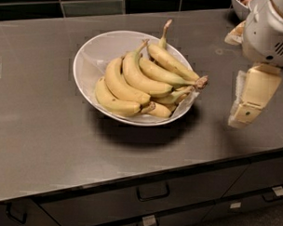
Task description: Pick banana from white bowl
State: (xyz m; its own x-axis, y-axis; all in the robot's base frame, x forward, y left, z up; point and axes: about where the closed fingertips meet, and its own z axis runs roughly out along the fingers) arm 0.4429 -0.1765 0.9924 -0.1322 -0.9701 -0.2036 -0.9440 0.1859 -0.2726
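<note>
The white bowl (90, 57) is wide and shallow and stands on the grey counter, left of centre. It holds a pile of yellow bananas. The banana (173, 64) is the fairly straight one lying on top at the right side of the pile, with its stem pointing to the back and its other end near a brownish end at the bowl's right rim. My gripper (248, 102) hangs to the right of the bowl, above the counter near its front edge. It is apart from the bowl and holds nothing.
Several more curved bananas (124, 84) fill the bowl's left and front. Another bowl (238, 6) sits at the back right corner, partly behind my arm (270, 31). Drawers with handles (152, 192) run below the counter edge. A dark tiled wall stands behind the counter.
</note>
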